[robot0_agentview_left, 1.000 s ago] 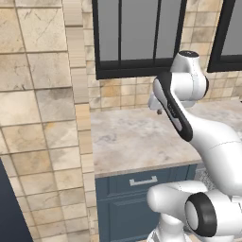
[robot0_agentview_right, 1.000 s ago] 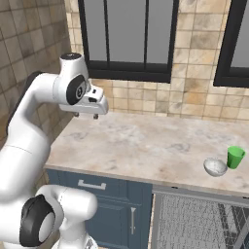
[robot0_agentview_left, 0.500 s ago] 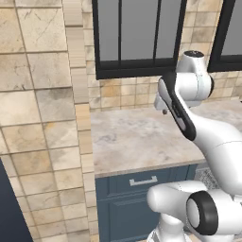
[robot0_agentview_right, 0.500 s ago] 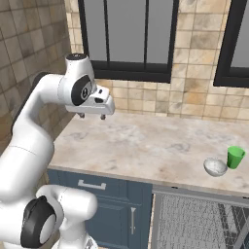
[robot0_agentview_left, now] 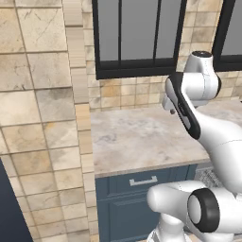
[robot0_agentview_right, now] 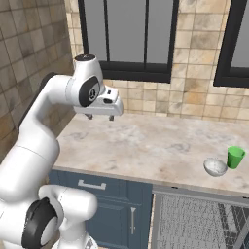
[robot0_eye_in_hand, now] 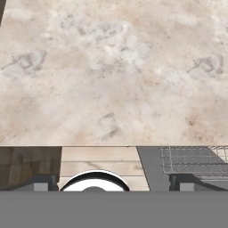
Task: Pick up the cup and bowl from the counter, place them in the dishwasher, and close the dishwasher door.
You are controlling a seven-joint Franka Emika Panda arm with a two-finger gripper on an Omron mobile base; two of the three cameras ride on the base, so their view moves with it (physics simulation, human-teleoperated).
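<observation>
The gripper (robot0_agentview_right: 99, 116) hangs in the upper left of the right base view, above the left part of the counter (robot0_agentview_right: 146, 146) — jaws spread wide, nothing between them, its two dark tips pointing down. In the hand view the tips sit far apart at the bottom corners, with bare marbled stone above them and a patch of wire rack (robot0_eye_in_hand: 196, 160) at lower right. Over at the right edge of the right base view the green cup (robot0_agentview_right: 236, 157) stands upright near the counter's front edge, and the grey bowl (robot0_agentview_right: 215, 167) sits just beside it, to its left and slightly nearer the camera — both well apart from the gripper. Below them, at lower right, the dishwasher (robot0_agentview_right: 204, 221) shows its grey mesh rack. A blue drawer (robot0_agentview_right: 97, 187) sits under the counter at lower centre.
</observation>
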